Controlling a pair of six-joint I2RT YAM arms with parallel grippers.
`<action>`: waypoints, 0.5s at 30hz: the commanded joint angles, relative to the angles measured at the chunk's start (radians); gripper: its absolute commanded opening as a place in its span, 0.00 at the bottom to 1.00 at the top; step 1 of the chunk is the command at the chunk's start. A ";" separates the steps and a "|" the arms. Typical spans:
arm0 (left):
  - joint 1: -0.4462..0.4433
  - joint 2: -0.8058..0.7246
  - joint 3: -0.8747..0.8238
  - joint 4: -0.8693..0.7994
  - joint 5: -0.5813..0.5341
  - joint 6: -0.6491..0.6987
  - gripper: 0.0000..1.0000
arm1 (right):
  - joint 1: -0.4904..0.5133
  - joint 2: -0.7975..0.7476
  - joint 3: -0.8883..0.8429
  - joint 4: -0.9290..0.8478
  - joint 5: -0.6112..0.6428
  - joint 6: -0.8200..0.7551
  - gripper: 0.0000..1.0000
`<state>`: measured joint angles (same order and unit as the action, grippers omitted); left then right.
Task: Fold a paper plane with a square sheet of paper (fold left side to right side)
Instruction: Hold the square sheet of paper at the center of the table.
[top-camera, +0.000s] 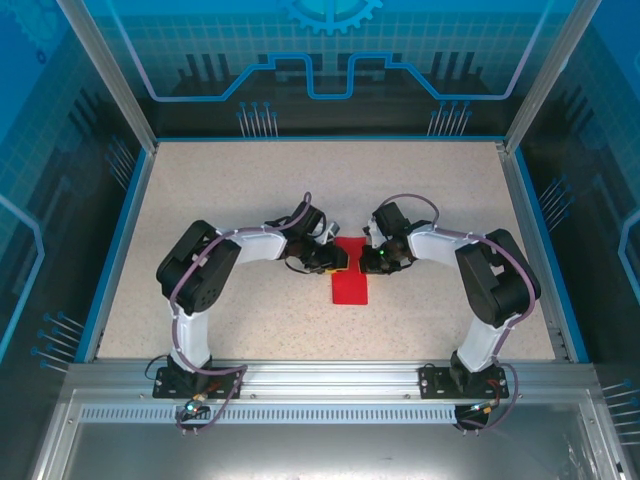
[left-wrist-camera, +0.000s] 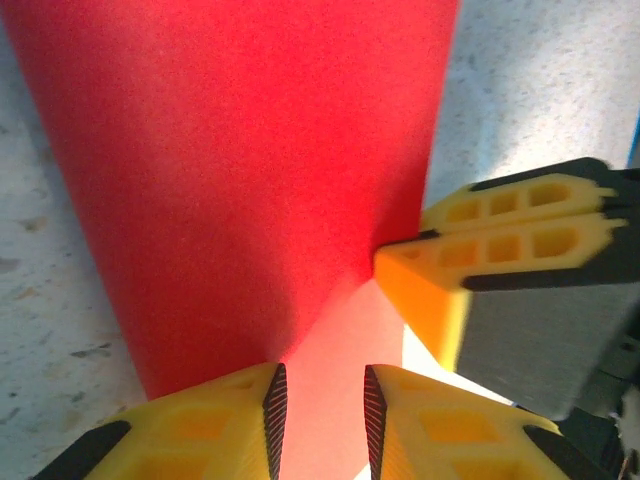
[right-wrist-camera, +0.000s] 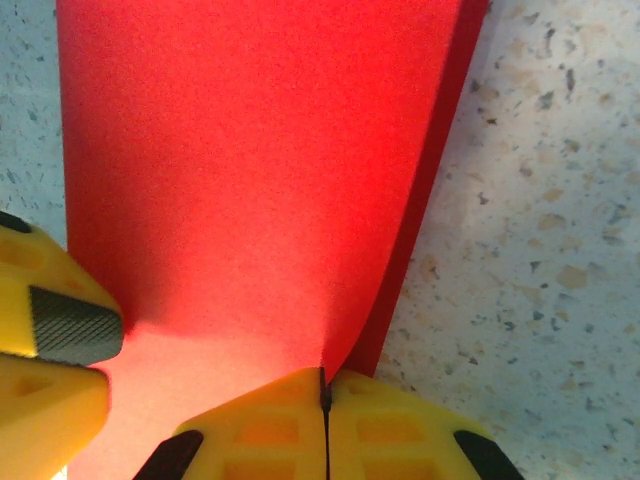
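The square sheet of paper (top-camera: 350, 287) looks doubled over; right hand (right-wrist-camera: 325, 388) pinches its top layer, left hand (left-wrist-camera: 320, 390) apart; creasing remains.

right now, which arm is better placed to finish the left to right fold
Right, probably: the right fingers are shut on a lifted edge of the thin bright red paper sheet, while the left fingers stand open.

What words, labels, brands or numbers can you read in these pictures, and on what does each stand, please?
No text can be read anywhere. The square sheet of paper is plain red, the yellow fingers are unmarked, and the blue back panel bears a gear outline and line patterns but no letters or digits.
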<state>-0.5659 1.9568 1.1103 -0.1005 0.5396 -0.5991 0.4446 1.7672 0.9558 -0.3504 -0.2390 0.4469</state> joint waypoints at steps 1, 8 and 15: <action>-0.003 0.017 0.015 -0.047 -0.025 0.031 0.30 | 0.022 0.038 -0.014 -0.041 0.022 -0.004 0.06; -0.004 0.027 -0.007 -0.045 -0.036 0.033 0.30 | 0.024 0.038 -0.006 -0.052 0.030 -0.010 0.06; -0.004 0.030 -0.032 -0.062 -0.055 0.048 0.30 | 0.025 0.004 -0.007 -0.029 0.002 -0.011 0.07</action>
<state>-0.5674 1.9671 1.1069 -0.1108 0.5167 -0.5770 0.4465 1.7676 0.9558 -0.3473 -0.2405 0.4465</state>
